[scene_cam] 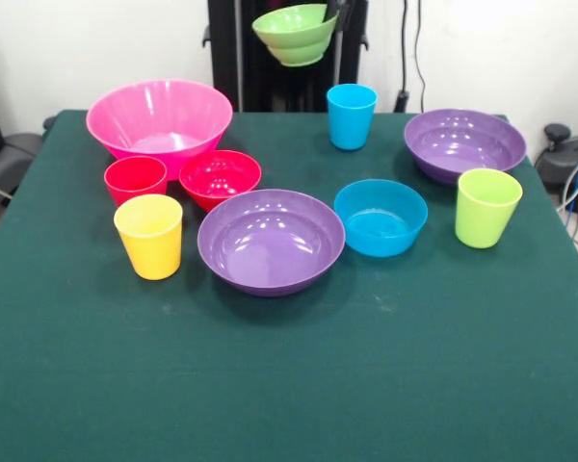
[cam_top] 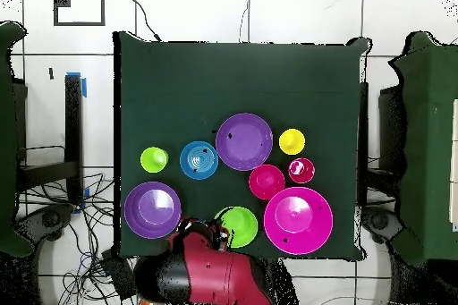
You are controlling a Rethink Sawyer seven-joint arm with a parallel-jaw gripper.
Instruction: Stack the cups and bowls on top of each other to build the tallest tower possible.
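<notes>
Green bowl held in the air above the far edge of the surface.

The tool [scene_cam: 339, 13], mostly cut off by the top of the front view, grips the rim of the green bowl [scene_cam: 295, 34], which hangs tilted, clear of the green surface [scene_cam: 289, 385]. Taking the pink bowl [scene_cam: 160, 121] as landmark: the green bowl hangs beyond it and to its right; the red bowl [scene_cam: 220, 177] and red cup [scene_cam: 135, 180] sit just in front of it; the yellow cup [scene_cam: 149, 236] stands nearer still. To its right lie a purple bowl [scene_cam: 271, 241], the blue bowl [scene_cam: 380, 218], the blue cup [scene_cam: 351, 115], another purple bowl [scene_cam: 464, 143] and the lime cup [scene_cam: 486, 207].
</notes>
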